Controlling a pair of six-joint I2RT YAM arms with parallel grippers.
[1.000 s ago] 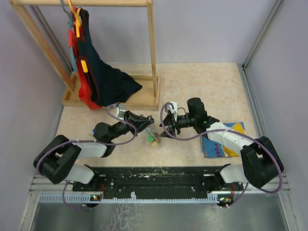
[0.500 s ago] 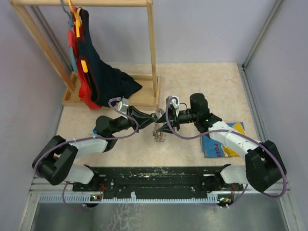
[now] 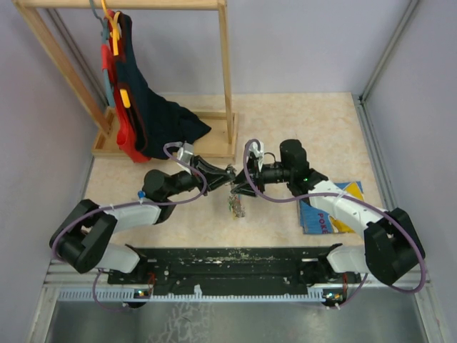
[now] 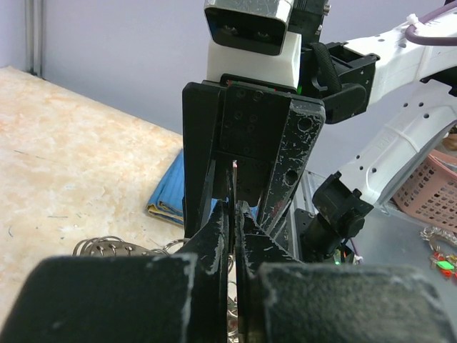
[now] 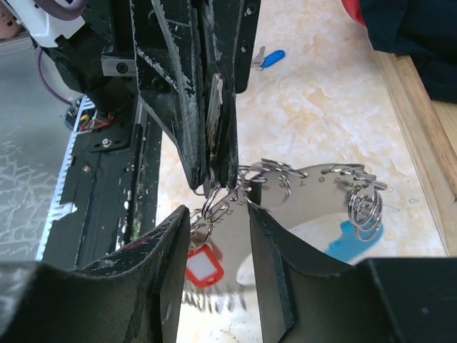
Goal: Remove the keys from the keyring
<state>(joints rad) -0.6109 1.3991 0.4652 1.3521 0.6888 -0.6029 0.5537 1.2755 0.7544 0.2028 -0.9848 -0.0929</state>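
The left gripper [image 5: 214, 182] comes down from the upper middle of the right wrist view with its fingers pinched flat together on one ring of the keyring [image 5: 314, 186]. It holds the whole bunch up off the bench [image 5: 321, 93], so the silvery strap and its further rings swing out to the right. A red-headed key [image 5: 203, 266] dangles lower left. Held up like this, the ring is probably meant to stay steady and free while the other arm works on it. The right gripper [image 5: 219, 211] sits in the lower middle of that view. Its fingers are apart, with a clear gap, and they straddle the pinched ring and the small ring carrying the red key, with no clamp visible on either. That placement suggests it is lining up to take a key and work it off. A small blue-headed key [image 5: 271, 57], apparently already free, lies alone on the bench at the top. From above, the two grippers meet at the centre of the frame, with the keys [image 3: 235, 206] hanging just below. The bench is pale mottled beige with lilac walls around it. A wooden rack [image 3: 226, 71] hung with dark and red clothes [image 3: 153, 121] stands upper left, and a blue book [image 3: 314, 220] lies lower right.
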